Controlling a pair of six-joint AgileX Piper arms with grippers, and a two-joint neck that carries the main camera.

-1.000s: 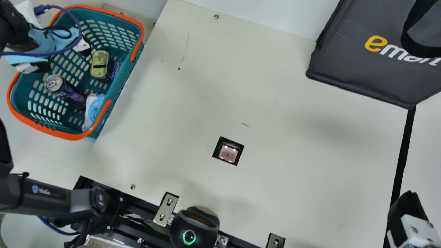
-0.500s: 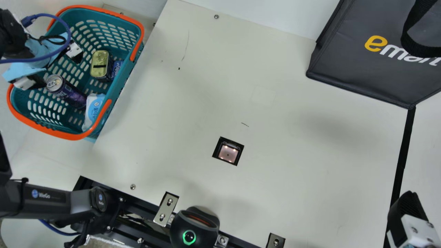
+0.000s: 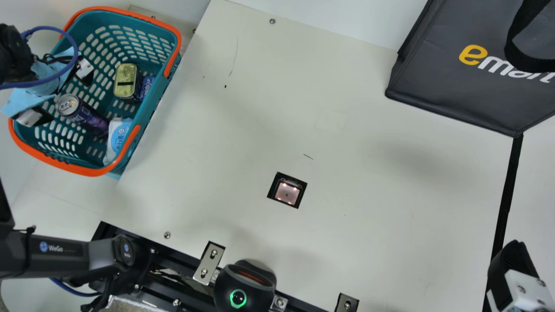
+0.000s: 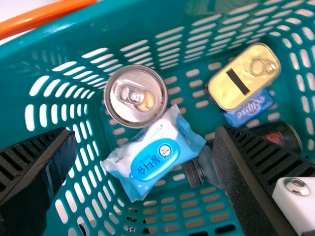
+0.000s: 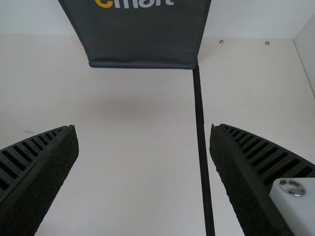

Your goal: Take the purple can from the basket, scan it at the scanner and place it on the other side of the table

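- Left gripper (image 4: 145, 132): fingers found spread wide apart, with nothing clamped; no contact with the can is seen.
- Change noted: in the main view, the left gripper has been shifted over the basket (image 3: 78, 169), toward its near end and slightly outward. The shift across the last interval is smaller than the one before it, so a final alignment is judged to be under way.
- Purple can (image 3: 86, 117): located inside the basket, lid facing upward, beside the white-and-blue packet (image 3: 118, 138). No displacement is recorded across the frames.
- Bearing on the task: the pick is judged to be at its approach stage. In the left wrist view the lid lies ahead of the fingers, off the midline; some further centring is probably required before descent and closure.
- Risk: the packet could be pinched with the can, or the basket wall touched by a finger.
- Scanner (image 3: 287, 193): lit, set into the table (image 3: 368, 225); scanning not yet performed.
- Right gripper (image 5: 143, 129): fingers parted and empty, held near the black strip (image 3: 507, 186); position unchanged. Placement on the table's other side remains outstanding.
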